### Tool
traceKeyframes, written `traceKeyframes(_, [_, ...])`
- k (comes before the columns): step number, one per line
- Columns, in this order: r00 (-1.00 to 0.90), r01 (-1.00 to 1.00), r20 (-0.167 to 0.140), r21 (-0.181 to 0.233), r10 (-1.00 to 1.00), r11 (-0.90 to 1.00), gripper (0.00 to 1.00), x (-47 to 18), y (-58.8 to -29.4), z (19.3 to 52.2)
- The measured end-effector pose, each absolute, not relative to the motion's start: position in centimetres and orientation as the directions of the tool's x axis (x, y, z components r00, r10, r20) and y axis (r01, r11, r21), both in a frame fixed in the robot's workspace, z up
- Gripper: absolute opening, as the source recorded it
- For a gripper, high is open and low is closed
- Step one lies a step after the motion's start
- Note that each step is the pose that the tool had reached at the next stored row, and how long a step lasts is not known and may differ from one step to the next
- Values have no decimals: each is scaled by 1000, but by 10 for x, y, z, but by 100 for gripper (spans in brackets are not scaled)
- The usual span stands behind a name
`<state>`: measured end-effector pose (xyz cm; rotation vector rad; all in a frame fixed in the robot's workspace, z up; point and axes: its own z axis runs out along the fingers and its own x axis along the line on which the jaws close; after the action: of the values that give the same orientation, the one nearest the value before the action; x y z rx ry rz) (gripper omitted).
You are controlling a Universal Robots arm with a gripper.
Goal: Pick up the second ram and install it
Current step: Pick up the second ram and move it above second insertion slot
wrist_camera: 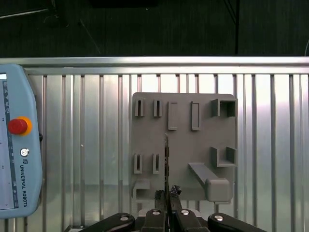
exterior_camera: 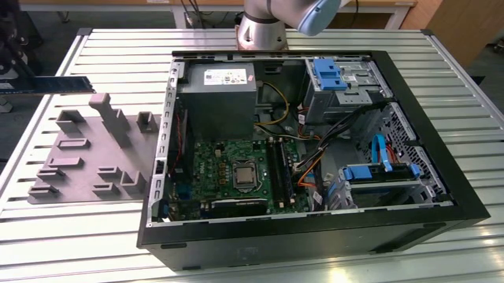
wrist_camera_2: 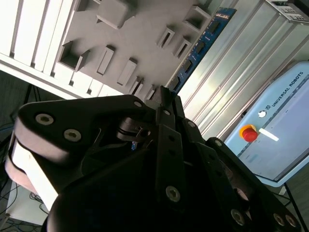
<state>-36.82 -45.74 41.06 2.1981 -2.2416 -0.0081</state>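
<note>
The second ram (exterior_camera: 55, 85), a thin dark green-blue stick with black chips, hangs level in the air above the far end of the grey fixture plate (exterior_camera: 87, 159), at the exterior view's left. My gripper (wrist_camera: 166, 195) is shut on one end of it. In the first wrist view the stick (wrist_camera: 166, 162) shows edge-on over the plate (wrist_camera: 183, 145). In the second wrist view it (wrist_camera_2: 203, 46) runs out from the black fingers (wrist_camera_2: 166, 104). The long black memory slots (exterior_camera: 280, 171) lie on the green motherboard (exterior_camera: 221, 171) inside the open computer case (exterior_camera: 315, 236).
The case lies on its side on a slatted metal table (exterior_camera: 441, 76), with cables, blue drive brackets (exterior_camera: 378, 174) and a power supply (exterior_camera: 216, 97) inside. Raised blocks stand on the fixture plate. A teach pendant (wrist_camera: 17, 150) lies beside the plate. The arm's base (exterior_camera: 264, 26) stands behind the case.
</note>
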Motion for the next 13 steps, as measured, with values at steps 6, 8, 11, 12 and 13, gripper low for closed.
traceKeyframes(6, [-20,-1000,-2,5,-1000,20,14,-364,-457,411])
traceKeyframes(8, [-20,-1000,-2,5,-1000,20,14,-363,-457,411])
traceKeyframes(11, [-20,-1000,-2,5,-1000,20,14,-361,-457,411])
traceKeyframes(12, [-20,-1000,-2,5,-1000,20,14,-360,-457,411])
traceKeyframes(13, [-20,-1000,-2,5,-1000,20,14,-360,-457,411])
